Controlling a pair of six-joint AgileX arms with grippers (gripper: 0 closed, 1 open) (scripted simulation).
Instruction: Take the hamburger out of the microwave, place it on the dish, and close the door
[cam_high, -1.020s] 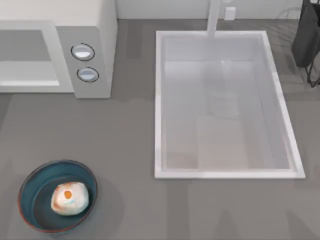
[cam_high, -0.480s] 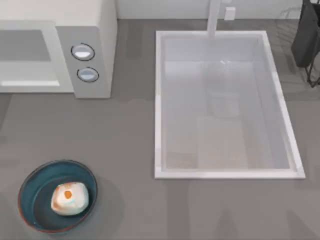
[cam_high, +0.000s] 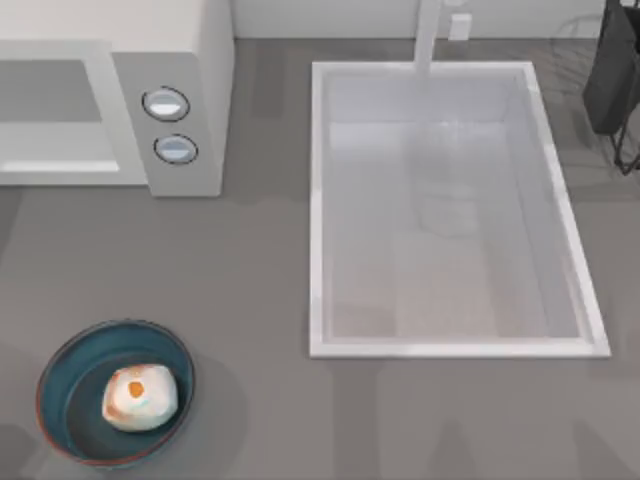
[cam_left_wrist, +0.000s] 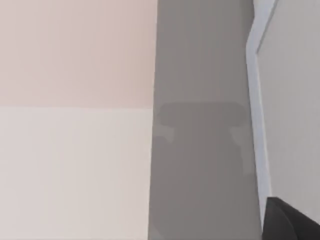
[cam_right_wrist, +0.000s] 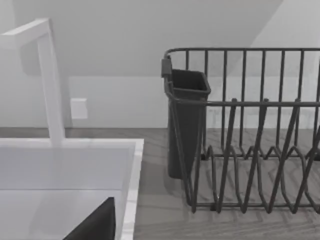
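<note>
The hamburger (cam_high: 140, 397) sits in the dish (cam_high: 70, 372) at the worktop's near-left corner, exactly as 1 second ago. I cannot tell whether the left tool (cam_left_wrist: 292, 222) or the right tool (cam_right_wrist: 95, 225) is open or closed. The risk is that the microwave (cam_high: 200, 60) door (cam_high: 55, 120) is left unlatched, or that an arm nudges the dish.

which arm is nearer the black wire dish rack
Right, likely. Its wrist view faces the black wire dish rack close by, beside the white rectangular sink; the left arm's wrist view faces grey countertop between pale panels.
</note>
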